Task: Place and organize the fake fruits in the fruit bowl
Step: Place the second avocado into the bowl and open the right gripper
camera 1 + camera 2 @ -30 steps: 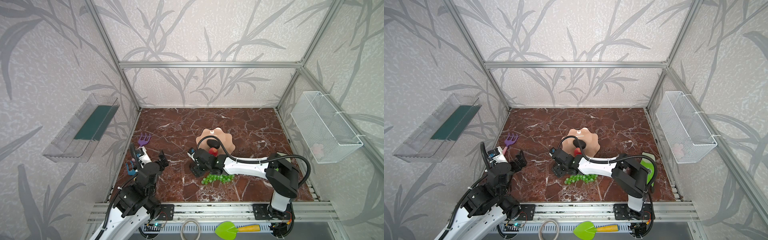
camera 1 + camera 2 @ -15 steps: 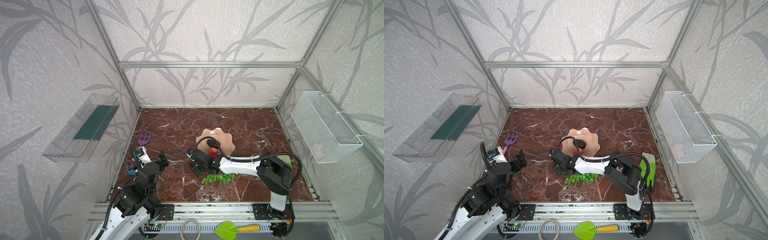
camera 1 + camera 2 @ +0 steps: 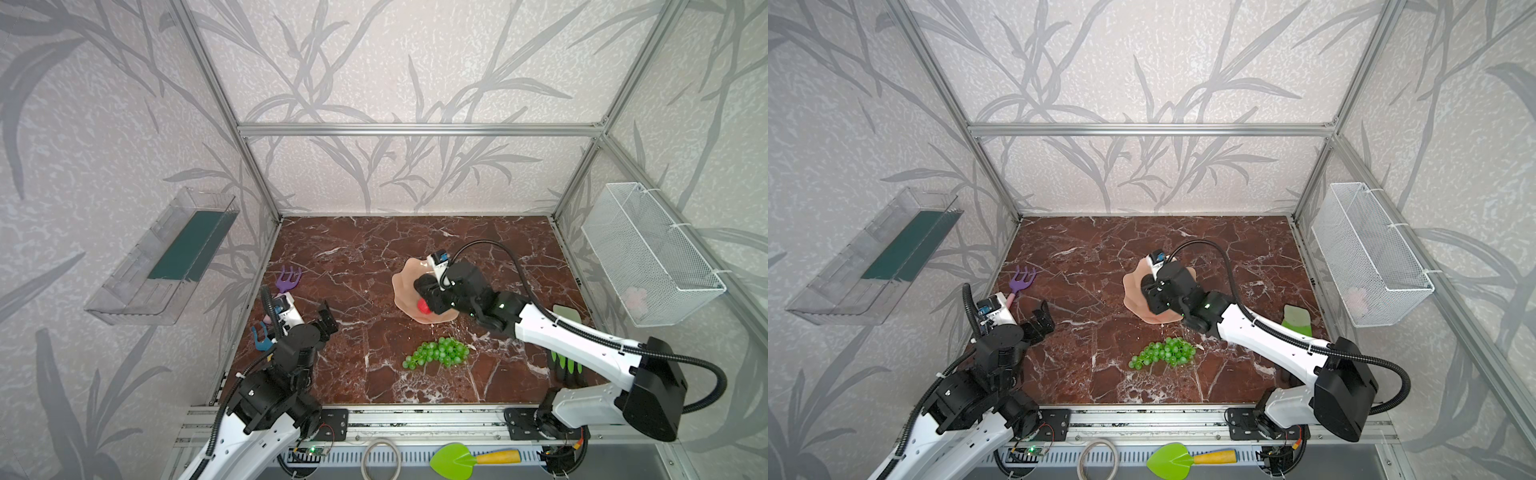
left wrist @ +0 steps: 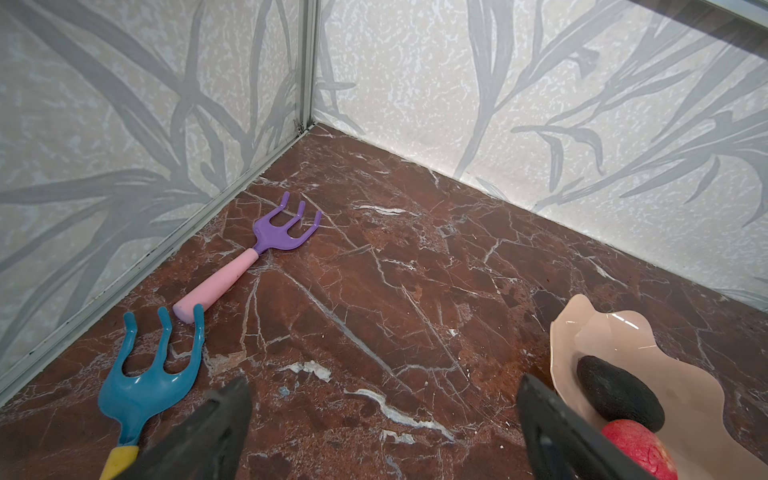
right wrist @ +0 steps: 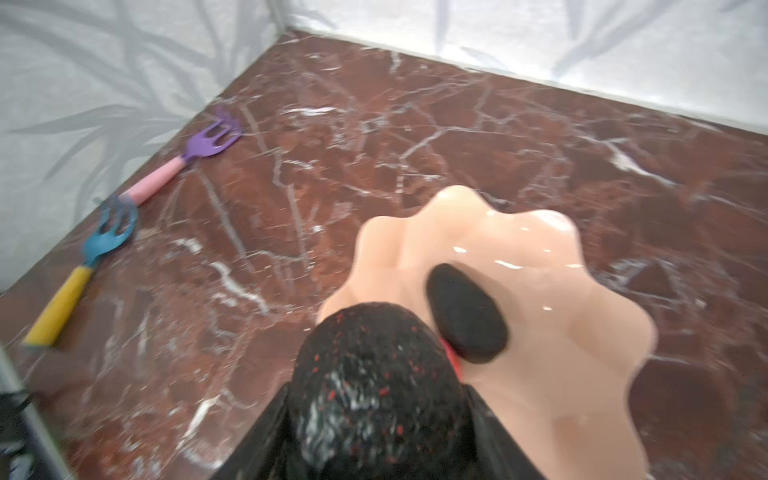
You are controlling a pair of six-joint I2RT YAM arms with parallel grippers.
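One avocado (image 5: 374, 353) clamped in the right gripper (image 5: 376, 390).

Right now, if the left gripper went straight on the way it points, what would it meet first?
Likely bare marble tabletop: the left gripper points between the purple rake and the fruit bowl, though depth is unclear.
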